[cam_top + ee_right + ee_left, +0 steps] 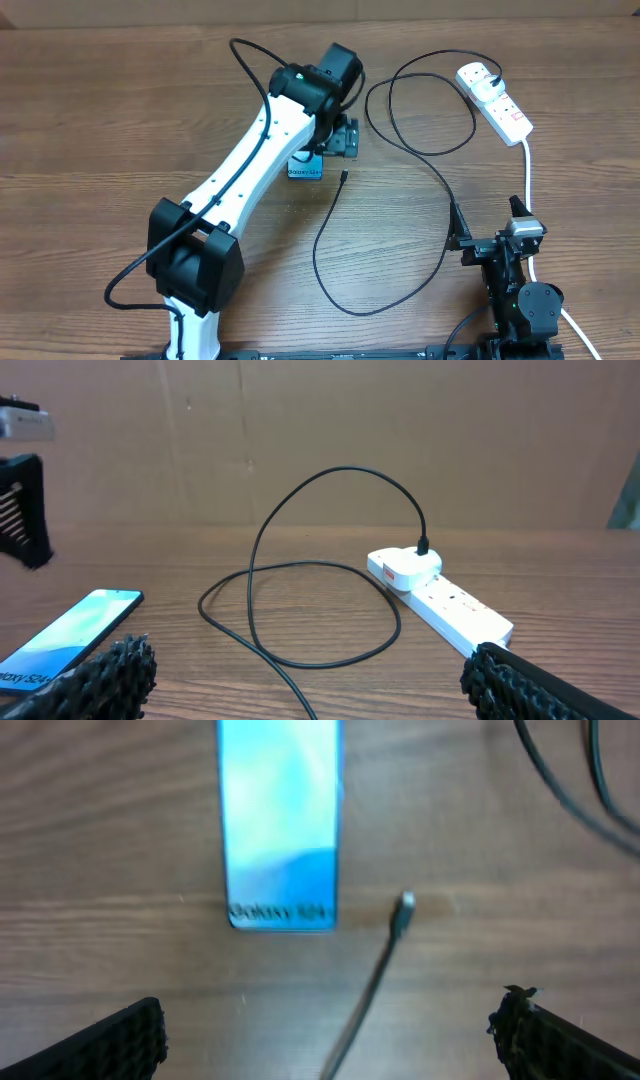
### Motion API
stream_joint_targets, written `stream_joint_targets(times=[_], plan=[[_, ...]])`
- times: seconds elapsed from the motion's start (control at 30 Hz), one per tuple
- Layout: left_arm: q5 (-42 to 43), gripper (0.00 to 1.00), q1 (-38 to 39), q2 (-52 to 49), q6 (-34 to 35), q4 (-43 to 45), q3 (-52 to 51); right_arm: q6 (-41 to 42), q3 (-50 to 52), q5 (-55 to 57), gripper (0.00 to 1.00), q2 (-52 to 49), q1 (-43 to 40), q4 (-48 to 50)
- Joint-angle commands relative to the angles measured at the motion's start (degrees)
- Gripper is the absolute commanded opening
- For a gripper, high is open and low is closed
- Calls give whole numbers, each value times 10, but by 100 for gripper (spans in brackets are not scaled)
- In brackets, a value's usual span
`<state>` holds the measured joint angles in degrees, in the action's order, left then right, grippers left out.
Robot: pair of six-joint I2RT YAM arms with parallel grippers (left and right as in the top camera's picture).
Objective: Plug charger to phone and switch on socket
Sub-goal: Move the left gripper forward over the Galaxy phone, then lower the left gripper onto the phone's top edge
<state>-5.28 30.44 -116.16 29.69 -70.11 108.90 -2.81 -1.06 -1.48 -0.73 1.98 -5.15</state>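
Observation:
The phone point(305, 168) lies flat with its blue screen point(282, 820) up, partly under my left arm. My left gripper point(340, 145) hovers over it, open point(330, 1012) and empty. The charger cable's small tip point(403, 905) rests on the wood just right of the phone's "Galaxy" edge, apart from it. The black cable point(430, 170) loops back to an adapter point(405, 567) plugged into the white socket strip point(497, 102). At the near right my right gripper point(487, 222) stands open point(310, 668) and empty, facing the strip point(450, 608) and the phone point(60, 635).
The cable point(330, 270) curls in wide loops across the middle of the wooden table. The strip's thick white lead point(527, 170) runs down past my right arm. A cardboard wall point(320, 430) stands behind the table.

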Motion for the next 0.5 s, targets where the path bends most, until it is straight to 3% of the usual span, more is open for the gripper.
stream_joint_targets(times=[0.0, 0.47], plan=[[-20, 100, -19, 1, 23, 14, 6, -1, 6, 3, 100, 6, 3, 3], [-41, 100, -47, -1, 49, 40, -8, -1, 6, 3, 100, 6, 3, 3]])
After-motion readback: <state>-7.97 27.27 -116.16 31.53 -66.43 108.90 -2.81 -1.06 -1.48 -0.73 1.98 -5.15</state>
